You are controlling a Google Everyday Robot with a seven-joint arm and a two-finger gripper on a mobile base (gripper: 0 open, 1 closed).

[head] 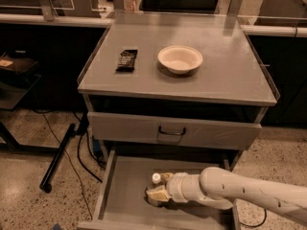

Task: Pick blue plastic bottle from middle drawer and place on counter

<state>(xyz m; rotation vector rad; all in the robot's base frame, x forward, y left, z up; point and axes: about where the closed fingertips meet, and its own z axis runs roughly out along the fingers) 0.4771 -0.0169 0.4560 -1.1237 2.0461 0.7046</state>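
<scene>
The middle drawer [123,190] is pulled out at the bottom of the cabinet, with a bare grey floor. The blue plastic bottle [156,178] stands in it near the middle; I see mainly its white cap, and the body is mostly hidden by my gripper. My gripper [160,187] reaches in from the right on a white arm and sits right against the bottle, low over the drawer floor. The counter [220,75] is the grey cabinet top above.
A white bowl [180,58] and a dark snack packet [126,60] lie on the counter. The upper drawer front [144,128] with a dark handle is closed above the open drawer. Cables and a black bar lie on the floor at the left.
</scene>
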